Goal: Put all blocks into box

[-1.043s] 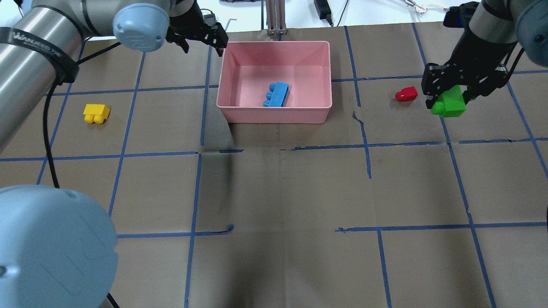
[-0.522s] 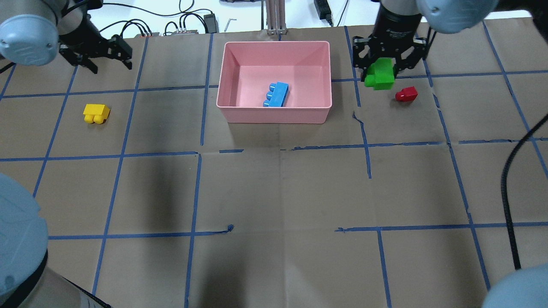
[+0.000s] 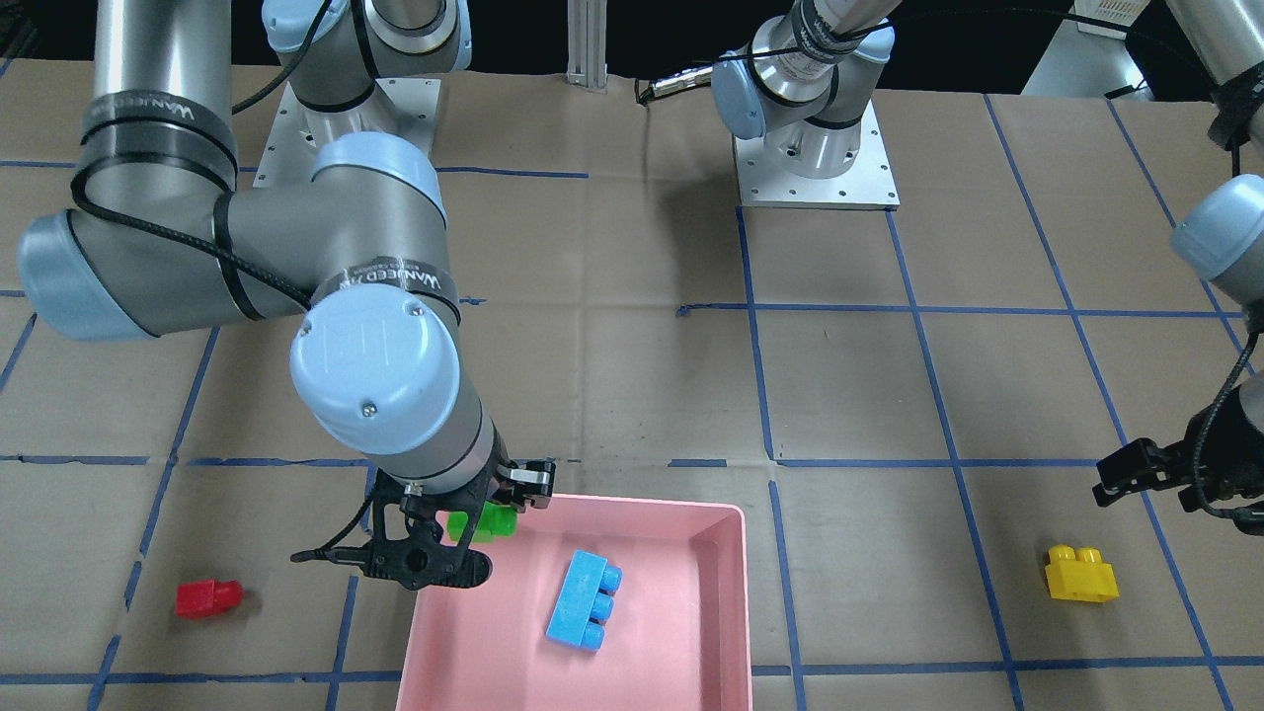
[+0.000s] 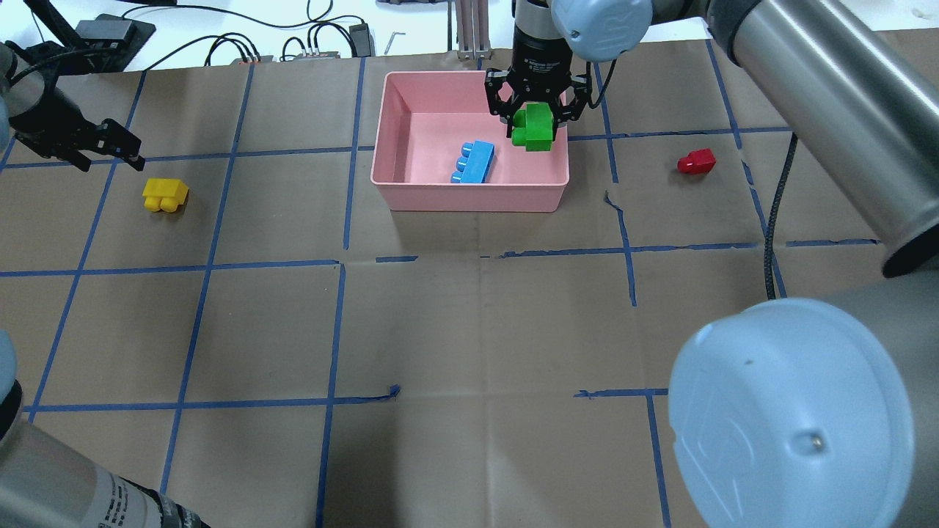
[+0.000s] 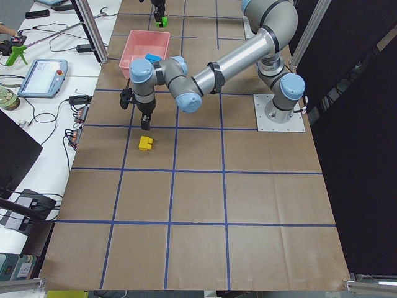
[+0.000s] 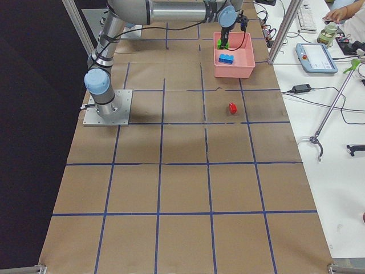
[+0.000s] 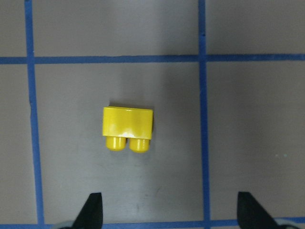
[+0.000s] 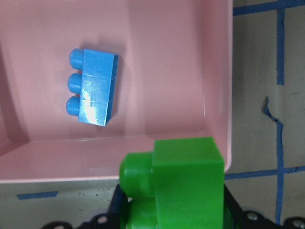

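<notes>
My right gripper (image 4: 537, 121) is shut on the green block (image 4: 534, 127) and holds it above the right side of the pink box (image 4: 469, 196). In the right wrist view the green block (image 8: 181, 186) hangs over the box's rim. The light-blue block (image 4: 473, 162) lies inside the box. The red block (image 4: 696, 160) lies on the table right of the box. The yellow block (image 4: 165, 195) lies far left. My left gripper (image 4: 110, 155) is open and empty, above and just beyond the yellow block (image 7: 127, 129), not touching it.
Brown paper with a blue tape grid covers the table. Cables and small devices (image 4: 308, 48) lie on the white strip beyond the far edge. An aluminium post (image 4: 473, 29) stands just behind the box. The arm bases (image 3: 815, 148) are bolted on the robot's side.
My right gripper carried the green block leftward, from beside the red block to over the box. My left gripper moved left and nearer, from by the box towards the yellow block.
</notes>
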You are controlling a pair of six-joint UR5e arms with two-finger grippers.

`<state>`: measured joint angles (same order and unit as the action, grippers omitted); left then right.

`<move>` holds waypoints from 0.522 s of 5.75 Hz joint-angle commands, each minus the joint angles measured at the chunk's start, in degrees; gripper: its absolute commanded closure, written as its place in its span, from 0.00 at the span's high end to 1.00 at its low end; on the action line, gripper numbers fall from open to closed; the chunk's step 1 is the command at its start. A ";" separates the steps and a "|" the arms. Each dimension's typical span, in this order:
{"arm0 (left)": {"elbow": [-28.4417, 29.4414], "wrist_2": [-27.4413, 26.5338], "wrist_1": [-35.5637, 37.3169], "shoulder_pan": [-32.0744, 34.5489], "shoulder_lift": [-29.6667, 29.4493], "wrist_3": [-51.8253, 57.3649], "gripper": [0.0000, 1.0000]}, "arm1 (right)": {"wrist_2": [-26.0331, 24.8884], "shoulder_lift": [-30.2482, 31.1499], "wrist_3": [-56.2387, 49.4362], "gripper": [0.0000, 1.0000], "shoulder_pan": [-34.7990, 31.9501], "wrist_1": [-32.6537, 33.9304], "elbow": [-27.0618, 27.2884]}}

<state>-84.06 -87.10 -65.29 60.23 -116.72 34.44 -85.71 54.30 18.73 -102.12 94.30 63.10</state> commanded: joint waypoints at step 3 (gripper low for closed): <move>-0.39 0.00 8.69 -0.38 -7.03 21.48 0.97 | 0.20 -3.50 0.43 0.99 0.07 5.28 0.01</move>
<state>-83.73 -87.10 -57.46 59.63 -123.33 44.60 -85.50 50.62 19.17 -102.16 99.34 63.20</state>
